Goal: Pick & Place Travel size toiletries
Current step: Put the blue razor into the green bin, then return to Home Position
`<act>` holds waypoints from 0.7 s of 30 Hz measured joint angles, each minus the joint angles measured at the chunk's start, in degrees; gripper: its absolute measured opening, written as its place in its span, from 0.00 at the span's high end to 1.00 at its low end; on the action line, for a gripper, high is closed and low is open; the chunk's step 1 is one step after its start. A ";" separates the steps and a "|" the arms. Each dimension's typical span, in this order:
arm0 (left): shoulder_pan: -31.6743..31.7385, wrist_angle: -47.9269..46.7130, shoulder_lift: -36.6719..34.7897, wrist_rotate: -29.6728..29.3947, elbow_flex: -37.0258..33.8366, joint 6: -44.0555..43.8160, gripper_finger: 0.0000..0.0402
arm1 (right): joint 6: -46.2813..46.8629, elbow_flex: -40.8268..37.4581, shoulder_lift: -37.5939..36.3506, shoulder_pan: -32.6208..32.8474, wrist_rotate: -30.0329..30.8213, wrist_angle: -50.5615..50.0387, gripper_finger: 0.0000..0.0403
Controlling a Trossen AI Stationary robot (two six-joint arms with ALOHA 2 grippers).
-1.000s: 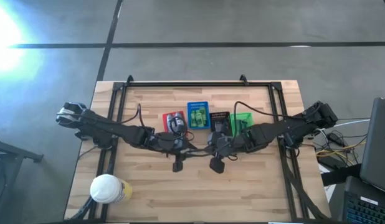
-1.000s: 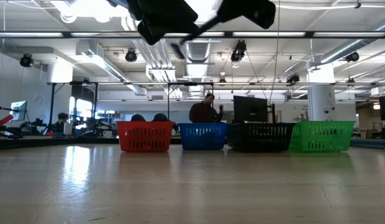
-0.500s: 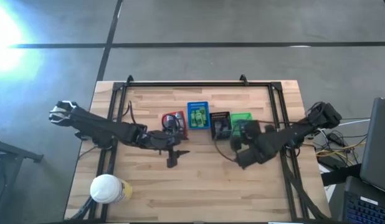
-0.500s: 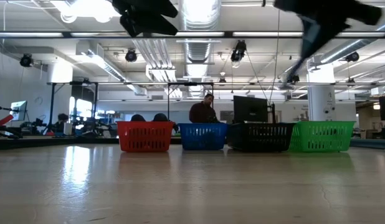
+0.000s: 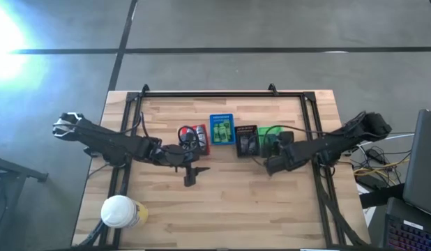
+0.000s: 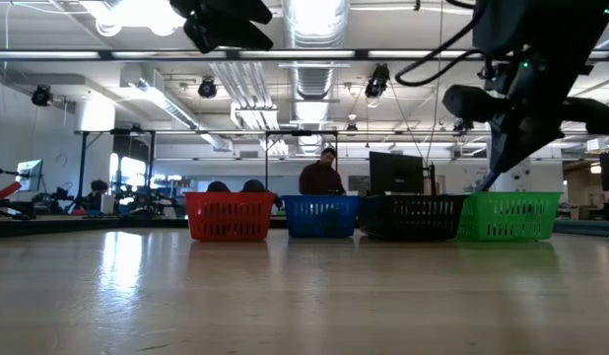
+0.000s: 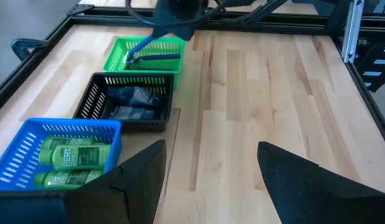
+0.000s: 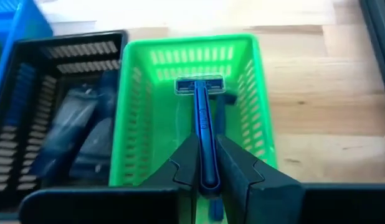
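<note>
My right gripper [image 8: 206, 138] is shut on a dark blue razor [image 8: 201, 109] and hangs over the green basket [image 8: 133, 112], at the right end of the basket row [image 5: 271, 132]. A second dark blue stick [image 8: 221, 118] lies on that basket's floor. My left gripper [image 7: 211, 146] is open over bare wood in front of the red basket [image 5: 194, 134]. Green bottles [image 7: 71, 155] lie in the blue basket, dark packets [image 7: 133, 102] in the black one. My right gripper pinches the razor's handle [image 8: 202, 127] between its two fingers, which lie along the handle. It comes slanting down from the table's near right side. The razor head [image 8: 199, 86] points away from the fingers, down into the green basket; I cannot tell whether it touches the floor.
Red, blue, black and green baskets [image 6: 321, 217] stand in a row across the table's middle. A large white-lidded yellowish container [image 5: 120, 211] sits near the table's near left corner. A black frame [image 5: 222, 94] borders the far and side edges. A person [image 6: 324, 176] stands in the room beyond.
My right gripper, shut on the razor, has swung from the table's middle toward the right, then toward the far edge and down over the green basket. My left gripper has drawn back a little toward the table's left and far edge.
</note>
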 joint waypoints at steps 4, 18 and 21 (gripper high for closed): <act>0.00 -1.17 0.00 -0.35 0.00 -0.22 0.36 | -0.05 -1.01 -0.42 -1.17 0.27 0.46 0.88; 0.00 -1.79 0.00 -0.39 0.00 -0.31 0.37 | -8.00 0.17 -0.36 -1.33 -6.17 2.32 0.58; 0.00 -2.17 0.00 -0.39 0.00 -0.43 0.37 | -9.83 1.44 -0.68 -1.13 -6.79 2.24 0.49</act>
